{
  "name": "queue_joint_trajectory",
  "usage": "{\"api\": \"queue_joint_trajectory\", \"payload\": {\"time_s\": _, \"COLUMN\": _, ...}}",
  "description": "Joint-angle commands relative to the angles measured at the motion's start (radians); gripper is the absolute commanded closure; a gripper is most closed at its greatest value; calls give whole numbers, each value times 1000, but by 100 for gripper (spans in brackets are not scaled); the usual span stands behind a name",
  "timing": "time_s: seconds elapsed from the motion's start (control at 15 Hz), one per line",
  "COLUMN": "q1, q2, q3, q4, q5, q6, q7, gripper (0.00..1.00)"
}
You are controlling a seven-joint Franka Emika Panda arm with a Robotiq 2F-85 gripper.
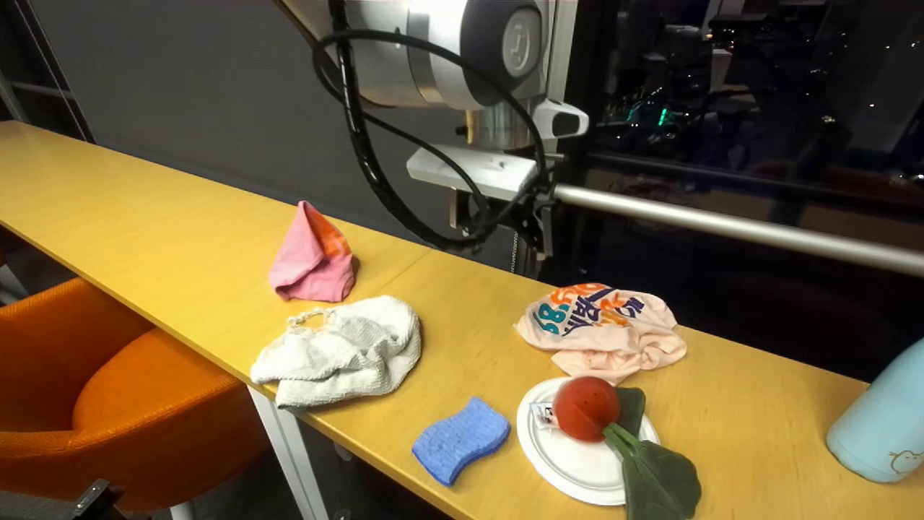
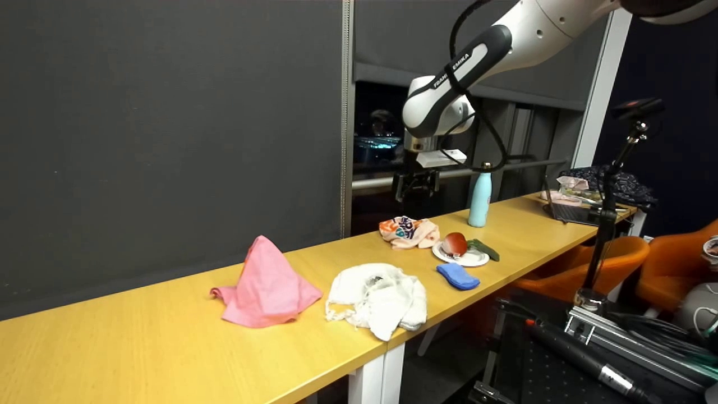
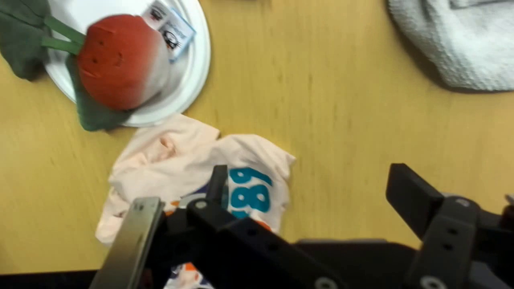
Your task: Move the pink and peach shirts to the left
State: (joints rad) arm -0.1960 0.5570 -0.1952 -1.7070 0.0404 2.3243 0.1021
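The pink shirt (image 1: 307, 267) stands in a crumpled peak on the table, near the wall; it also shows in an exterior view (image 2: 268, 294). It is out of the wrist view. The peach shirt (image 1: 610, 332), with coloured lettering, lies crumpled by the window edge beside the plate; it also shows in an exterior view (image 2: 412, 233). My gripper (image 1: 505, 227) is open and empty, above the table on the window side (image 2: 416, 191). In the wrist view the open gripper (image 3: 310, 176) has one finger over the lettered part of the peach shirt (image 3: 180, 160), hiding some of it.
A white cloth (image 1: 354, 350) lies between the pink shirt and a blue sponge (image 1: 462, 439) at the front edge. A white plate (image 1: 563, 469) holds a red vegetable toy (image 1: 586, 408) with green leaves. A light blue bottle (image 1: 884, 419) stands farther along. A metal rail (image 1: 722, 224) runs behind.
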Motion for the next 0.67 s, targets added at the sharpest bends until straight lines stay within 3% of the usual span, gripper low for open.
{"api": "queue_joint_trajectory", "payload": {"time_s": 0.0, "q1": -30, "q2": 35, "q3": -37, "q4": -45, "q5": -28, "q6": 19, "q7": 28, "gripper": 0}}
{"api": "queue_joint_trajectory", "payload": {"time_s": 0.33, "q1": -68, "q2": 159, "q3": -89, "q4": -36, "q5": -56, "q6": 122, "q7": 38, "gripper": 0}}
{"api": "queue_joint_trajectory", "payload": {"time_s": 0.6, "q1": -52, "q2": 216, "q3": -129, "q4": -14, "q5": -95, "q6": 254, "q7": 74, "gripper": 0}}
